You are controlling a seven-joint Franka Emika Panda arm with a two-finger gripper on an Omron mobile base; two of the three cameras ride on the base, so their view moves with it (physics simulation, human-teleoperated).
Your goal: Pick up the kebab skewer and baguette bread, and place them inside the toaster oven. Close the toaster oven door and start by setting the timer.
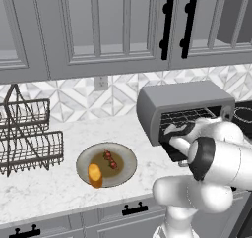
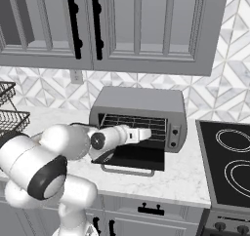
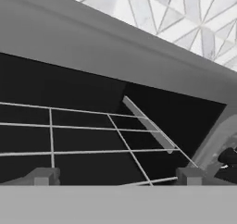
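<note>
The kebab skewer (image 1: 110, 160) and the golden baguette bread (image 1: 95, 175) lie on a round grey plate (image 1: 125, 153) on the counter, left of the toaster oven (image 1: 182, 99). The toaster oven door (image 2: 136, 158) is folded down flat, its bar handle (image 2: 128, 171) toward the counter's front. My gripper (image 2: 149, 132) reaches over the door at the mouth of the cavity. In the hand view my gripper (image 3: 115, 177) is open, fingertips (image 3: 44, 177) wide apart with nothing between them, facing the wire rack (image 3: 83, 140).
A wire dish rack (image 1: 27, 138) stands at the counter's left end. A black cooktop (image 2: 229, 167) lies right of the oven. The oven's knob panel (image 2: 175, 131) is on its right side. Wall cabinets (image 1: 118, 25) hang above.
</note>
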